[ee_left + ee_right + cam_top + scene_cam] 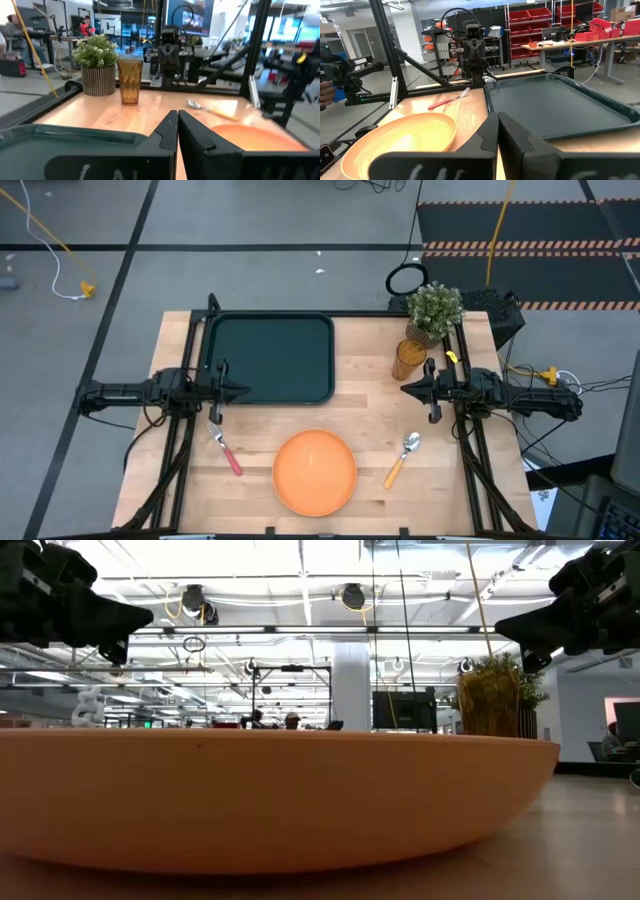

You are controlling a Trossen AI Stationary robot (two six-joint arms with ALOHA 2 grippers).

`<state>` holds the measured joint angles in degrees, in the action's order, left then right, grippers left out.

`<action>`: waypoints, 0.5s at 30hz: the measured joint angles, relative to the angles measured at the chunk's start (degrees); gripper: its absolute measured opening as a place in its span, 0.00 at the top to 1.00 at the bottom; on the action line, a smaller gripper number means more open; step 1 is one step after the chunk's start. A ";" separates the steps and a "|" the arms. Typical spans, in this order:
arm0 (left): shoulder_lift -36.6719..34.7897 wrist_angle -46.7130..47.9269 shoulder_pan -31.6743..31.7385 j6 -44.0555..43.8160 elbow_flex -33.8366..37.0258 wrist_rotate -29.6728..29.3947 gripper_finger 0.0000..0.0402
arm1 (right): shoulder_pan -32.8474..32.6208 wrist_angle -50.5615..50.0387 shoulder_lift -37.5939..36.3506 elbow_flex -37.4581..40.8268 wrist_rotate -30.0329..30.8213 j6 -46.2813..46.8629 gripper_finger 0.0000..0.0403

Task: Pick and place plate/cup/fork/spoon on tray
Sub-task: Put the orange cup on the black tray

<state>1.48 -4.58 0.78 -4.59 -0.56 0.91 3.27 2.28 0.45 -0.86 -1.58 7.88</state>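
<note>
Lying on the bare wood near the front edge of the table (370, 405), the orange plate (315, 471) sits flat, with the fork (225, 450) to its left and the spoon (402, 458) to its right, neither touching it. Seen from above, the fork's long axis runs diagonally: its metal tines point toward the back-left and the left arm, and its pink-red handle points toward the front and the plate. The spoon lies on the opposite slant, its silver bowl toward the back-right and its orange handle toward the front-left, aimed at the plate's edge. The amber cup (408, 359) stands upright at the back right, just in front of a potted plant (434, 310). The dark tray (271, 358) lies at the back left with its long side across the table, and nothing rests in it.

The left gripper (243, 391) hangs over the tray's front edge, pointing right, its fingers pressed together and holding nothing. The right gripper (408, 389) hangs just in front of the cup, pointing left, its fingers likewise closed on nothing.
</note>
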 joint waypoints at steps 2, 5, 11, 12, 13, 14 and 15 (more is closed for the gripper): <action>0.00 -0.16 0.00 -0.70 0.00 0.00 0.96 | 0.00 0.00 0.00 0.00 0.00 -0.02 1.00; 0.02 -2.52 0.00 -0.02 0.00 0.02 0.96 | 0.00 0.00 0.00 0.00 0.01 -0.02 1.00; 0.02 -17.96 0.00 1.88 0.00 0.02 0.96 | 0.00 0.02 0.00 0.00 0.22 -0.02 1.00; 0.02 -21.28 0.00 2.35 0.00 0.02 0.96 | 0.00 0.02 0.00 0.01 0.22 -0.02 1.00; 0.02 -24.43 0.00 3.23 0.00 0.04 0.96 | 0.00 0.02 0.00 0.00 0.22 -0.19 1.00; 0.02 -27.47 0.00 4.19 0.00 0.02 0.96 | 0.01 0.02 0.00 0.00 0.22 -0.76 1.00; 0.01 -30.22 0.00 5.12 -0.07 0.02 0.96 | 0.00 0.02 0.00 0.01 0.22 -1.57 1.00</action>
<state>1.49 -34.80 0.78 0.53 -0.62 0.93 3.27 2.31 0.45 -0.85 -1.37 6.31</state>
